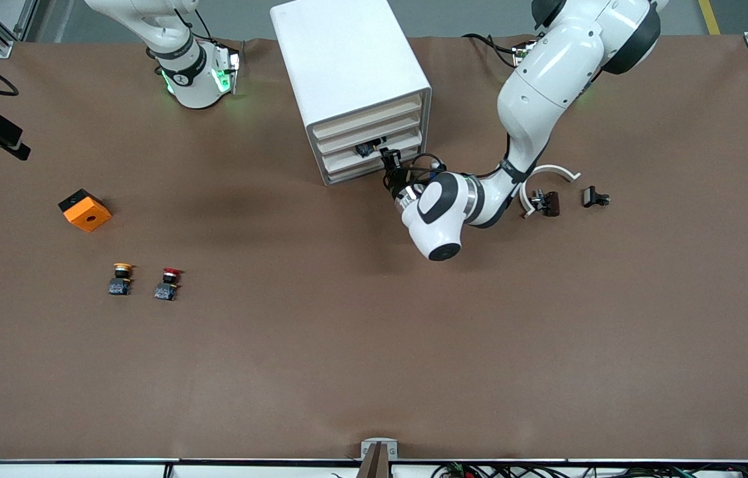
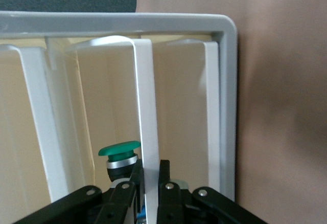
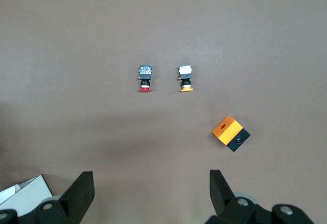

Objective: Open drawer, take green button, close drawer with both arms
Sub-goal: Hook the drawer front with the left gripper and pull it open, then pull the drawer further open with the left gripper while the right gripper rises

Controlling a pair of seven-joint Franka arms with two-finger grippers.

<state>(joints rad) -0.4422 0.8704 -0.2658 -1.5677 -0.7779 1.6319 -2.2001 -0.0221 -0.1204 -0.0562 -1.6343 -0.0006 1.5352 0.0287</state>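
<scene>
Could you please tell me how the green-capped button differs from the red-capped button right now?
The green-capped button sits inside the cabinet's drawer, while the red-capped button lies out on the open table, beside the yellow-capped one. The left tool is at the green one, its fingers on either side of the drawer's front slat; no tool is near the red one, with the right tool open high above the table. Both have a round cap on a blocky body.

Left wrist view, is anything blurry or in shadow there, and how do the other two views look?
Left wrist view: the left gripper is close and soft-edged, gripping the drawer front; the green button reads clearly. Front view: evenly lit, soft shadow under the left arm. Right wrist view: sharp, the right gripper open.
</scene>
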